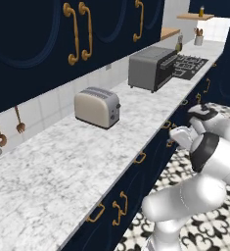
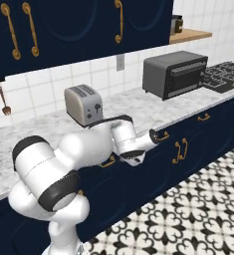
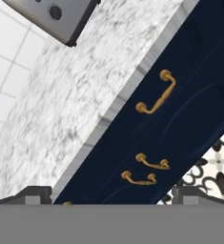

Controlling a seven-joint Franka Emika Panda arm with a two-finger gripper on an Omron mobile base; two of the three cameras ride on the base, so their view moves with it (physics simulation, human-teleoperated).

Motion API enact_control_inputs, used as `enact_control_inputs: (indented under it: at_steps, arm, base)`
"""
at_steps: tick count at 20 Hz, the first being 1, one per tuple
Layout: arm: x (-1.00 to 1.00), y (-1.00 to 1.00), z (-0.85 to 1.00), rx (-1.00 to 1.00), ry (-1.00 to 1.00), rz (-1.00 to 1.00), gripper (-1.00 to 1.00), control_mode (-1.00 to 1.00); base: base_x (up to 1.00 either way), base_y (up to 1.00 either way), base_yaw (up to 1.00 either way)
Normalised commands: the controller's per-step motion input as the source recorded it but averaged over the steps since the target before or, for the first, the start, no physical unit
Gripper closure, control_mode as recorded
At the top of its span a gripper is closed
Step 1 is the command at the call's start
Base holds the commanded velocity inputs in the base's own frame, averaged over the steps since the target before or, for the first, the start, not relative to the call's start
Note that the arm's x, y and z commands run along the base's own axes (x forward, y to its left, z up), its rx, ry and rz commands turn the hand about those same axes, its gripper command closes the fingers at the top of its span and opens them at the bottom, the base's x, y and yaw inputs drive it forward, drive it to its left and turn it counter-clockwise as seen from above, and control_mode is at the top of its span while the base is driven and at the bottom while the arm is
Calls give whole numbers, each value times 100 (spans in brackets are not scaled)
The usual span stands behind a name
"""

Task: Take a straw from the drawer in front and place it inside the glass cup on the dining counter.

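My gripper (image 3: pixel 111 195) stands at its widest, nothing between the fingers, and hangs in front of the navy cabinet face just below the marble worktop (image 3: pixel 61 105). In the hand view, the drawer (image 3: pixel 180 109) lies ahead of my fingertips and a little to one side, its curved brass handle (image 3: pixel 155 94) running along the drawer front. Nearer to me sit two more brass pulls (image 3: pixel 144 171) close together; those belong to the cabinet doors below, and I must not take them by mistake.

From the right base view my hand (image 2: pixel 138 144) is close to the cabinet face, with the drawer handle (image 2: pixel 162 135) just beside it on the far side. The drawer is shut, so the straw must be inside, hidden from me. Neither the glass cup nor the dining counter is near my tool; I judge they lie away from this worktop.

The step in hand, as I read it, is reaching for the drawer handle. To do it well, I should centre the bar between my fingers, turn the hand so they straddle it across its length, push in until it sits deep, then close and pull straight out, square to the front. The toaster (image 2: pixel 83 103) on top is well clear of that path.
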Motion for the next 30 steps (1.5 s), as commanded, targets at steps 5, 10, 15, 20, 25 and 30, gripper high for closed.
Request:
enact_control_inputs:
  at_steps: [5,10,15,20,25,30]
  arm:
    - [0,0,0,0,0,0,-100,-100]
    - [0,0,0,0,0,0,-100,-100]
    - [0,15,-39,5,-5,-5,-100,-100]
    - [0,12,-43,23,-12,-8,-100,-100]
    - [0,3,-34,21,-3,-2,-100,-100]
    - [0,1,-10,0,-1,0,-100,-100]
  base:
    - [0,0,0]
    - [0,0,0]
    - [0,0,0]
    - [0,0,0]
    - [0,0,0]
    - [0,0,0]
